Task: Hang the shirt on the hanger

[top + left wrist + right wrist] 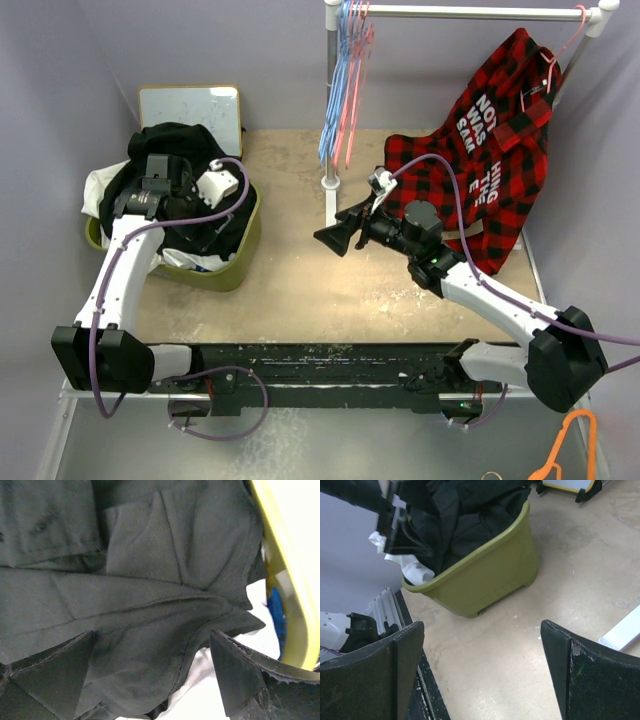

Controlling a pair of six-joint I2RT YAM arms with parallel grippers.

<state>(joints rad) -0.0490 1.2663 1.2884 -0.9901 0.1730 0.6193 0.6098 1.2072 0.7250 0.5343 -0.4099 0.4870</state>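
1. Black shirt [150, 595] lies bunched in olive bin [485, 575], far left.
2. Left gripper [152, 635] jaws apart, just over the cloth; right gripper [481, 625] apart, empty, mid-table.
3. Risk: a deep pinch snags the white garment [197, 690] underneath too.

Pretty sure it's a robotics lab cell: lavender walls [60, 60] box in a beige table [300, 290], two arms [120, 270] bolted to a black rail [330, 362] along its near edge, white pipe rack [480, 12] at the far-right corner.
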